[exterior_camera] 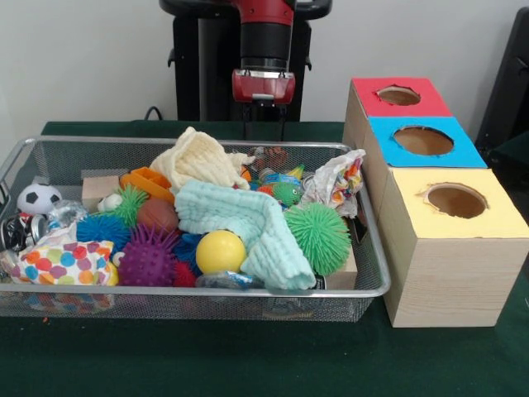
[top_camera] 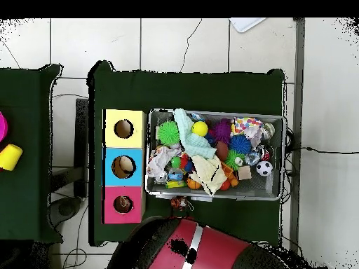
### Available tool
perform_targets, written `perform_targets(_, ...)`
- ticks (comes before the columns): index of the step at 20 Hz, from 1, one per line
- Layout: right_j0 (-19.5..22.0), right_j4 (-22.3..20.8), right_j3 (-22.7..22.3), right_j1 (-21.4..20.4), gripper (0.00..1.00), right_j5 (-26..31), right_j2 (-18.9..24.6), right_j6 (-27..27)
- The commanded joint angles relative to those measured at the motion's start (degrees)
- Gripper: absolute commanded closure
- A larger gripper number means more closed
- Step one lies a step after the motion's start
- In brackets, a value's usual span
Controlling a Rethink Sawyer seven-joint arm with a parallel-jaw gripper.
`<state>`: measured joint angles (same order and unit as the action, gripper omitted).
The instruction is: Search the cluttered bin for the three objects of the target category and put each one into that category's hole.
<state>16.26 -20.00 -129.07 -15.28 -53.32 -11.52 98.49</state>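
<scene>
- We are hovering our gripper (exterior_camera: pixel 263 124) just behind the cluttered bin (exterior_camera: pixel 364 291); we cannot tell its state.
- We are seeing the hole (exterior_camera: pixel 399 96) off to one side, topping the red box, well apart.

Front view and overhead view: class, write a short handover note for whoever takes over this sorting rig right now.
Gripper: hangs low at the robot's side of the bin, outside its rim; whether it is open or carries anything cannot be told.
Bin: full of balls, cloths and toys, heaped together.
Red hole: on the box nearest the robot, in the row beside the bin; nothing shows in it from the front view.
Done: no placement can be confirmed.
Left: find the three target objects in the bin and drop each into the red hole.
</scene>
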Motion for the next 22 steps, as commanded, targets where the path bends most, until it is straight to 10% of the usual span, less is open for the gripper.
perform_targets(1,-0.22,3.29,9.77,3.3,0.0,-6.64,2.28,9.54)
perform_targets(22,-0.36,6.74,17.65,14.06,0.0,-9.77,2.36,7.93)
